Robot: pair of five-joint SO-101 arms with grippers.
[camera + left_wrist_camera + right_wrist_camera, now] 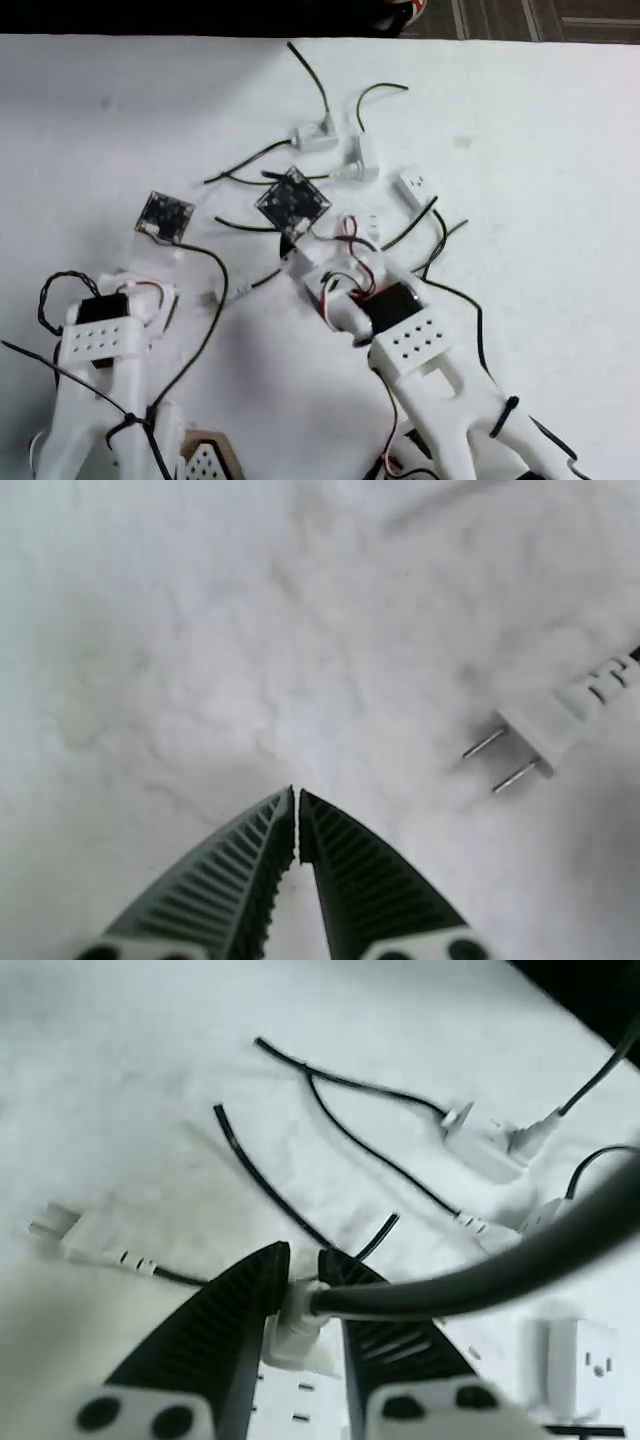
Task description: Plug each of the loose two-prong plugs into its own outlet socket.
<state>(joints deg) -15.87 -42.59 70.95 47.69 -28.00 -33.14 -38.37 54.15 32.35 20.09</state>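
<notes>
Right wrist view: right gripper (303,1263) angled down mid-desk (130,1080), clamped on white plug (288,1322); left gripper (297,802) closed, empty, low toward front-left corner.

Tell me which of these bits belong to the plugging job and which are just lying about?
Part of the job:
held plug in the right gripper; loose plug; empty outlet socket; joined plug and socket.

Just lying about:
brown-edged piece at the table's near edge; red-and-white thing beyond the far edge.
</notes>
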